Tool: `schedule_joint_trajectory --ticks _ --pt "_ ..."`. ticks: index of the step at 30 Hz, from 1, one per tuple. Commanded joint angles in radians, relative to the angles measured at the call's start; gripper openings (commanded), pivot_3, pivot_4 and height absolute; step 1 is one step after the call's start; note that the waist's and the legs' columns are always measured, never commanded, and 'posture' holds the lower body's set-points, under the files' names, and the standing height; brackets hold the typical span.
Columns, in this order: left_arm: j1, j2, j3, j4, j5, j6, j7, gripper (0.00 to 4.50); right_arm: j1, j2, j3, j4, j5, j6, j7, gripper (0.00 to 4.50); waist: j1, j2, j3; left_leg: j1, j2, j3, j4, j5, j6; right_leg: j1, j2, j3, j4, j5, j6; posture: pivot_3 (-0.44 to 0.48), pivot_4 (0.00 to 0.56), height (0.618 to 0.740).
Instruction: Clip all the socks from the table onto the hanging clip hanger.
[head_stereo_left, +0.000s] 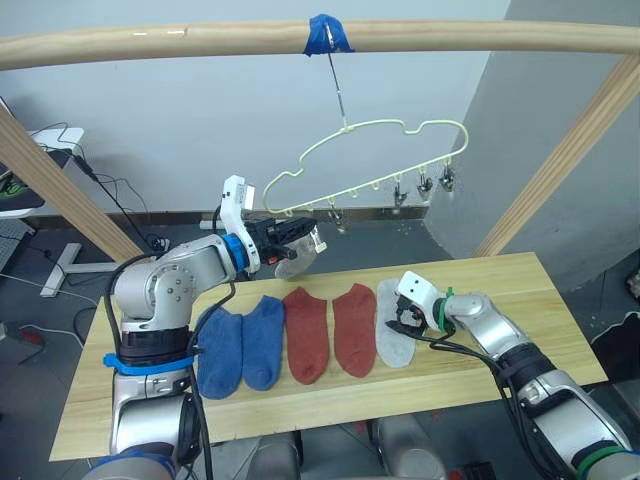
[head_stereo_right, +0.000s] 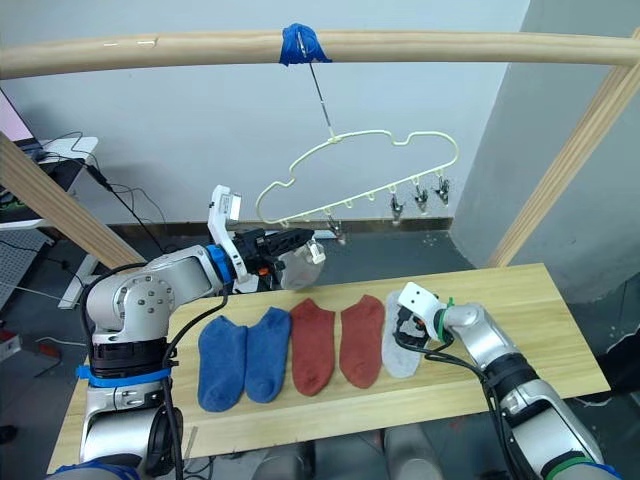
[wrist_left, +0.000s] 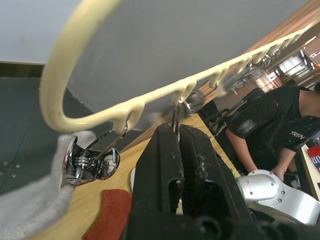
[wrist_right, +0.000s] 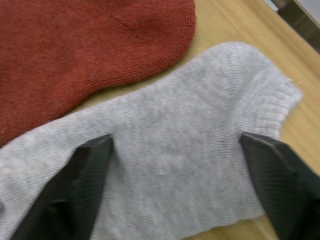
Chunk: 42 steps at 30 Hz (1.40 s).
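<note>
My left pincer is raised at the left end of the clip hanger, its fingers pressed together; in its wrist view they close just under the hanger's lower wire, beside a shiny metal clip. A grey sock hangs there, close under that pincer. My right pincer is down at the counter, fingers spread wide over the second grey sock, one tip at each side of it and resting on the fabric. To the left of that sock two red socks lie side by side, then two blue socks, all flat in one row. The hanger hangs by its hook from a round wooden rail, under a strip of blue tape. A person in a black shirt bends over in the left wrist view.
</note>
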<state>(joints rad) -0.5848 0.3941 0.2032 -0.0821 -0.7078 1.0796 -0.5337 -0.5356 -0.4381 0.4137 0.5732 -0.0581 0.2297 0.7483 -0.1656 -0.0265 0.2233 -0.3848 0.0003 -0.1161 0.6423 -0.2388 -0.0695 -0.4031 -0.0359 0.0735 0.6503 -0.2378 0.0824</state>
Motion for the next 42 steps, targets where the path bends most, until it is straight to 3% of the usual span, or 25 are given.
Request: schedule_joint_trajectory --ticks 1,9,15,20,24,31,42 --pt "0.031 0.018 -0.022 -0.009 -0.001 0.033 0.007 0.00 0.037 -0.016 -0.021 -0.025 -0.006 -0.011 0.038 2.95 0.002 0.000 0.000 0.000 0.000 0.000 0.000 0.000 0.000 0.000 0.000 0.000 0.000 0.000 0.000 -0.150 0.188 0.740" --pt "0.035 0.021 -0.031 -0.009 0.001 0.023 0.001 0.00 0.125 -0.043 -0.054 -0.163 -0.004 -0.013 0.062 0.06 0.002 0.001 -0.001 0.000 0.000 0.000 0.000 0.000 0.000 0.000 0.000 0.000 0.000 0.000 0.000 -0.151 0.178 0.740" --pt "0.020 0.002 0.015 0.008 -0.045 0.067 0.025 0.00 0.211 -0.101 -0.100 -0.402 0.011 -0.047 0.064 0.02 0.002 0.001 -0.001 0.000 0.000 0.001 0.000 0.000 0.000 0.000 0.000 0.001 0.000 0.000 0.000 -0.148 0.172 0.740" --pt "-0.005 -0.034 0.110 0.047 -0.139 0.178 0.087 0.00 0.283 -0.156 -0.176 -0.745 0.065 0.002 0.074 0.02 0.003 0.001 -0.001 0.000 0.000 0.001 0.000 0.000 0.000 0.000 0.000 0.001 0.000 0.000 0.001 -0.154 0.174 0.740" --pt "-0.048 -0.085 0.201 0.118 -0.189 0.250 0.179 0.00 0.302 -0.148 -0.188 -0.903 0.070 0.046 0.049 0.02 0.008 0.000 -0.002 0.000 0.000 0.001 0.000 0.000 0.000 0.000 0.000 0.001 0.000 0.000 0.001 -0.160 0.176 0.740" --pt "-0.115 -0.156 0.308 0.183 -0.267 0.308 0.288 0.00 0.250 -0.060 -0.107 -0.943 0.014 0.058 -0.003 0.02 0.010 0.000 -0.002 0.000 0.000 0.001 0.000 0.000 0.000 0.000 0.000 0.001 0.000 0.000 0.000 -0.175 0.180 0.740" --pt "-0.095 -0.148 0.268 0.147 -0.272 0.322 0.307 0.00 0.172 0.017 -0.080 -0.931 0.002 0.096 -0.025 0.02 0.017 0.000 -0.002 -0.001 0.000 0.001 0.000 0.000 -0.001 -0.001 0.000 0.001 -0.001 0.000 0.000 -0.175 0.184 0.740"
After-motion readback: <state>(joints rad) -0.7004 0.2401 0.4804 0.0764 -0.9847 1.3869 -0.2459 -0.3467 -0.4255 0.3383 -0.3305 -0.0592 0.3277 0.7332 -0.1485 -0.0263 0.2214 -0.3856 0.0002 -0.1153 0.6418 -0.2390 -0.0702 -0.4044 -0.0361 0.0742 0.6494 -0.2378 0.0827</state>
